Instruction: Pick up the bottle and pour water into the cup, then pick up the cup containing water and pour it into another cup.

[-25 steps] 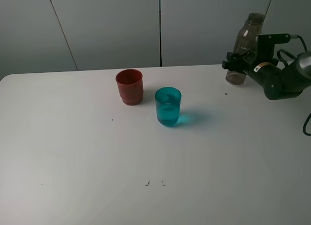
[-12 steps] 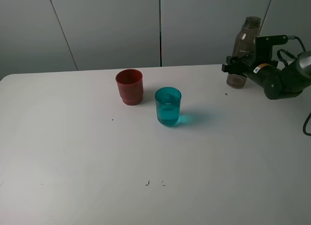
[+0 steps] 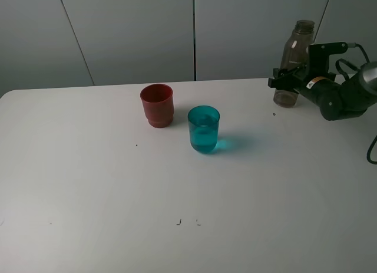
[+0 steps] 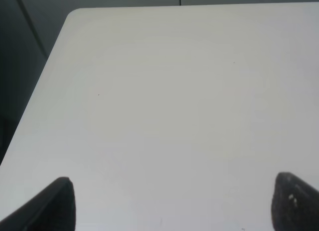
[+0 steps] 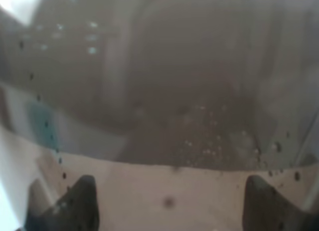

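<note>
Clamping the bottle low on its body between the shut fingers of the right gripper, upright at the far right rear of the table, base at or just above the surface, cannot tell which. Standing near the table's middle, well apart from the bottle, the cup, with another cup just beside it, farther back and to the left. Hanging over bare tabletop with fingertips spread wide apart, the left gripper.

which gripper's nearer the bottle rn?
Right. The right gripper is shut on the bottle; the left gripper hangs open over bare table, no bottle in its wrist view.
</note>
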Controlling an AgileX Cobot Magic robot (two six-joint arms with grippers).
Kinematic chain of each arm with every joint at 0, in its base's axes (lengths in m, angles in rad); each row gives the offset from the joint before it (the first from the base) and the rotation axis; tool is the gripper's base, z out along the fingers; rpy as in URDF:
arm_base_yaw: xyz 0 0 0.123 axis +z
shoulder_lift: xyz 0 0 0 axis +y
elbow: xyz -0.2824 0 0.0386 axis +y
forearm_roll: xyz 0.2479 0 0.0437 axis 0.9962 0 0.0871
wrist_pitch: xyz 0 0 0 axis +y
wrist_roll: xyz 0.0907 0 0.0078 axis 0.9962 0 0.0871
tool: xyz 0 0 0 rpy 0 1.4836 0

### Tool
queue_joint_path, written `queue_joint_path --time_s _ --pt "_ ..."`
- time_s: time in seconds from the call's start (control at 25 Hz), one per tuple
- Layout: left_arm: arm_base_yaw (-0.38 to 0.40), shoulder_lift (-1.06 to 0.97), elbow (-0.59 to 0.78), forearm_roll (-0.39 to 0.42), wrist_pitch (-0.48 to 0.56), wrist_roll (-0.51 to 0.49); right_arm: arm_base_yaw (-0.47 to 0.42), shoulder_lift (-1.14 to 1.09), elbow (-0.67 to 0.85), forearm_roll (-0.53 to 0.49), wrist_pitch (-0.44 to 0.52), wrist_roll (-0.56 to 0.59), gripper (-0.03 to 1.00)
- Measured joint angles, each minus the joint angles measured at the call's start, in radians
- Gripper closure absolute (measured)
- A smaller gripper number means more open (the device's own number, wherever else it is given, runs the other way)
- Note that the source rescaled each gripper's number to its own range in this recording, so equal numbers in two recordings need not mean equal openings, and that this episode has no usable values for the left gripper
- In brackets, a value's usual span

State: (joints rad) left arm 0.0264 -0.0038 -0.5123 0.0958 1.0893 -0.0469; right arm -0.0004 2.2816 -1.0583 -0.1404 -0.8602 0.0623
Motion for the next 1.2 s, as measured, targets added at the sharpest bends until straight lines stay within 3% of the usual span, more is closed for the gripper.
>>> queue_joint_path --time_s 0.04,0.24,0.32,0.92,1.08,1.2 --pt "0.0 0.0 0.0 0.0 0.0 0.0 0.0 0.0 0.0 0.0 0.0 0.002 0.87" --pt "0.0 0.0 0.0 0.0 0.0 0.0 0.003 0.0 0.023 0.0 0.006 0.008 0.17" --pt "0.0 0.0 0.0 0.0 0.0 0.0 0.003 0.0 0.046 0.0 0.006 0.011 0.01" --pt "0.0 0.0 0.0 0.0 0.0 0.0 0.01 -0.214 0.323 0.0 0.127 0.015 -0.03" --pt "0.0 0.0 0.0 0.0 0.0 0.0 0.022 -0.33 0.426 -0.009 0.209 0.006 -0.03" --pt "0.0 0.0 0.0 0.0 0.0 0.0 0.034 -0.426 0.487 -0.077 0.299 0.006 -0.03"
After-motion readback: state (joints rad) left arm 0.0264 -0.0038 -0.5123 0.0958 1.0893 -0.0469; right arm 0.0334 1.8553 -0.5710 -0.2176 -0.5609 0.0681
